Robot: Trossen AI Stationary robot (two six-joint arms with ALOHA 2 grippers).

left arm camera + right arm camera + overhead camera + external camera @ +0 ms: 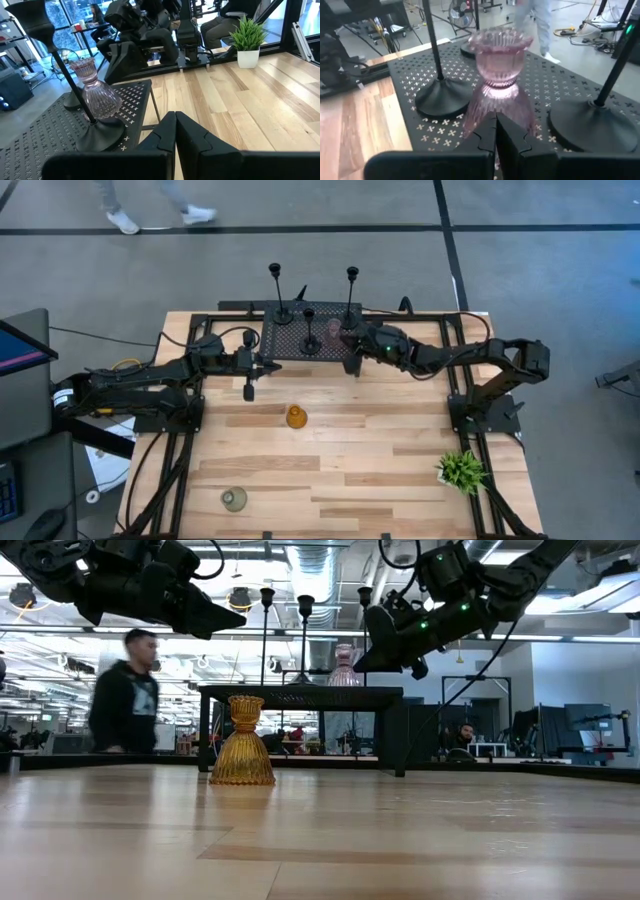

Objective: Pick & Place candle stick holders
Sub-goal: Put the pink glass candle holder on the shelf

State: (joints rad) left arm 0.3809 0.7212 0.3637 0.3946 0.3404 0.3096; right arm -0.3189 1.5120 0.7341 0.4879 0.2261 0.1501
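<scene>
Three slim black holders [277,310] [310,345] [350,310] stand by their round bases on the black perforated rack [290,330]. The pink holder [333,332] stands upright among them and also shows in the right wrist view [497,75]. The amber holder [296,417] stands on the table's middle and the grey-green holder [234,499] near the front left. My right gripper [350,337] is shut, over the rack, right beside the pink holder [343,665] and apart from it. My left gripper [272,366] is shut, at the rack's near left corner.
A small green potted plant [460,470] stands at the table's near right. The rack's legs [395,735] lift its top above the table. A person [125,695] stands beyond the far edge. Bare wood lies between the amber holder and the plant.
</scene>
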